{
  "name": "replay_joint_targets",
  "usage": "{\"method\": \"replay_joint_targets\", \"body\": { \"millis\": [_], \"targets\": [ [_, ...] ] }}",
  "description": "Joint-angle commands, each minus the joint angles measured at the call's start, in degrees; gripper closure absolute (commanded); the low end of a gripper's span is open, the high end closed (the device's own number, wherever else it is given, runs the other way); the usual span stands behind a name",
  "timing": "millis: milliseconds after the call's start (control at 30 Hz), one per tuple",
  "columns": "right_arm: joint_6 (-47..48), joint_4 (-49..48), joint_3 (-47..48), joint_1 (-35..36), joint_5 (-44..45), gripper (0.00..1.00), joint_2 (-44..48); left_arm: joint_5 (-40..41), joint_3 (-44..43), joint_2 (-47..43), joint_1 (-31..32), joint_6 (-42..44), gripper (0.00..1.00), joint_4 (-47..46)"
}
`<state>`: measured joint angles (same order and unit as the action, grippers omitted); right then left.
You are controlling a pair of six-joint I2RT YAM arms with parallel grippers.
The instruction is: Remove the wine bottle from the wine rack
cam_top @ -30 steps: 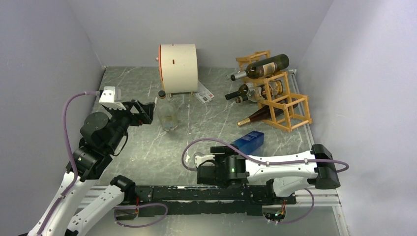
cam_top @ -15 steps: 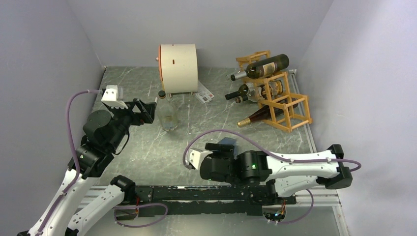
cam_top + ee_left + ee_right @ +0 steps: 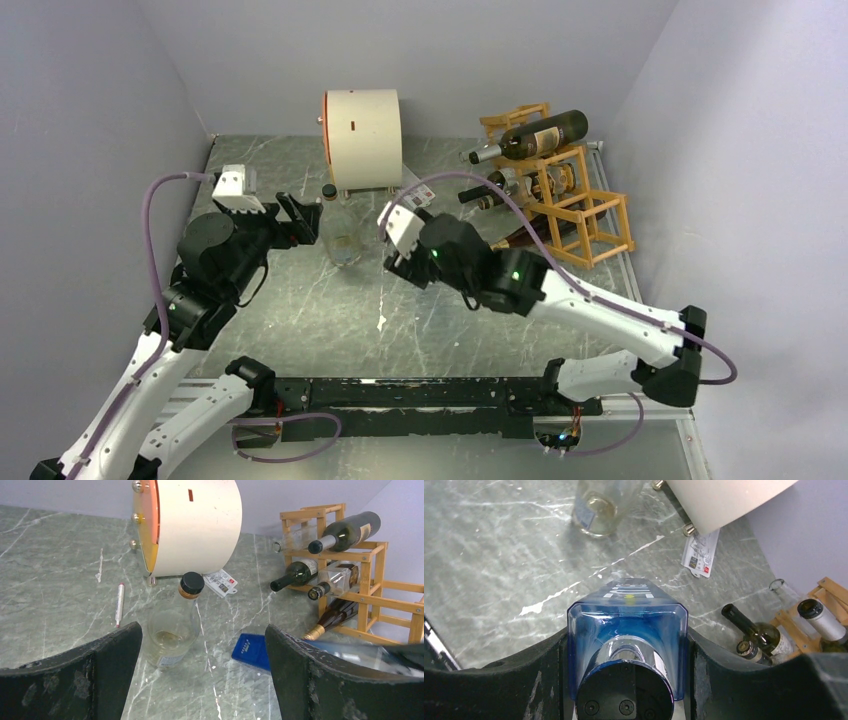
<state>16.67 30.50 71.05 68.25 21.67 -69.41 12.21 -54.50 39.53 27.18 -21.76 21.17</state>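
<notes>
The right wrist view alone shows the grip. The right gripper [image 3: 626,642] is clamped on a blue square bottle [image 3: 626,605], with a finger pressed to each flat side and the silver cap toward the lens. The bottle is off the wine rack [image 3: 831,587], which sits apart at that frame's right edge. Overhead, the arm hides this bottle; the left wrist view catches its blue end at lower centre.

The left gripper [image 3: 202,630] is spread wide with nothing between its fingers.

The left wrist view counts the rack best: five wine bottles [image 3: 300,572] lie in it (a dark one on top, a clear one behind it, a dark green and a clear one in the middle tier, a gold-foiled one lowest). Overhead I make out four.

One clear black-capped bottle [image 3: 172,630] stands on the marble table [image 3: 60,555] at centre, below one white drum [image 3: 195,525]. One pen [image 3: 119,604] lies to its left, and one tag [image 3: 220,581] lies beside the drum.
</notes>
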Motion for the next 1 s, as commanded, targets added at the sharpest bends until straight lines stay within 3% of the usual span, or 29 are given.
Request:
{"method": "replay_joint_targets", "body": {
  "millis": [0, 333, 700, 967],
  "targets": [
    [0.9, -11.13, 8.14, -7.41, -9.0, 1.0, -4.52, 0.7, -2.09, -0.58, -0.37, -0.48, 0.04, -0.07],
    [-7.09, -8.78, 24.9, -19.79, -18.94, 1.0, -21.04, 1.06, -1.7, -2.67, -0.38, -1.15, 0.04, 1.94],
    [-8.22, -6.54, 41.25, -22.12, -12.95, 1.0, -36.35, -0.2, -0.6, -3.94, -0.37, -2.41, 0.04, 2.84],
    [-9.37, -4.14, 48.7, -23.31, -14.25, 1.0, -43.5, -2.17, -0.02, -4.29, -0.37, -1.39, 0.04, 2.76]
  ]
}}
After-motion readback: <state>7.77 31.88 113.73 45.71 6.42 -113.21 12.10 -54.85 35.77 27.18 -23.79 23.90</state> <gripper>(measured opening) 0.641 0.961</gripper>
